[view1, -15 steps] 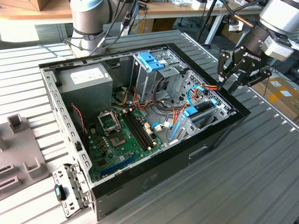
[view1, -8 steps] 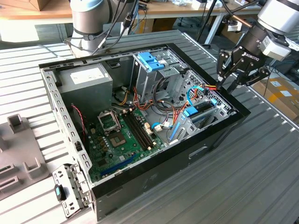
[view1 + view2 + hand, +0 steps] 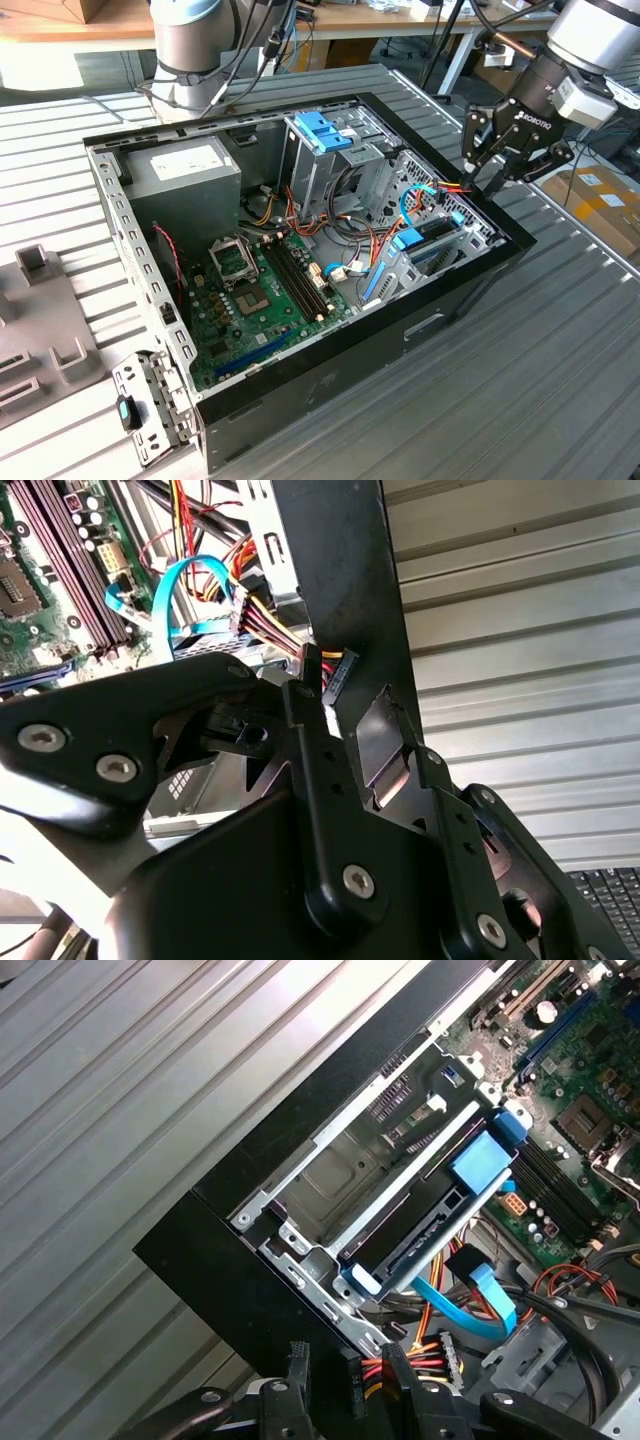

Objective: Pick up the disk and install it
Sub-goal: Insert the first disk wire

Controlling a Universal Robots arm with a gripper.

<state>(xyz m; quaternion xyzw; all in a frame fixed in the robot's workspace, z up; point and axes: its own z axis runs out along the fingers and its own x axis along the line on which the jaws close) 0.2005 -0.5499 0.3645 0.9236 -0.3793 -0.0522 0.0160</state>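
Ribbed grey metal tabletop (image 3: 560, 330), with an open black desktop computer case (image 3: 350, 375) lying on it. The robot's black gripper (image 3: 487, 172) hangs over the case's far corner on the exterior view's right. Its jaws are parted with a black wire connector between them.

The disk (image 3: 410, 1230), a flat drive with blue plastic rails, looks to me like it's already sitting on edge in the silver metal bay (image 3: 300, 1250) at that corner. Its long axis runs parallel to the case's side wall, and its connector end points toward the jaws. So the disk is down and ahead of the fingertips (image 3: 296, 1362).

Room-wise, there's an empty slot between the disk and the wall, and bare table beyond that. It's tighter on the other side, where a blue ribbon cable (image 3: 470, 1310) and the red-and-yellow wire bundle (image 3: 410, 1365) crowd right under the fingers.
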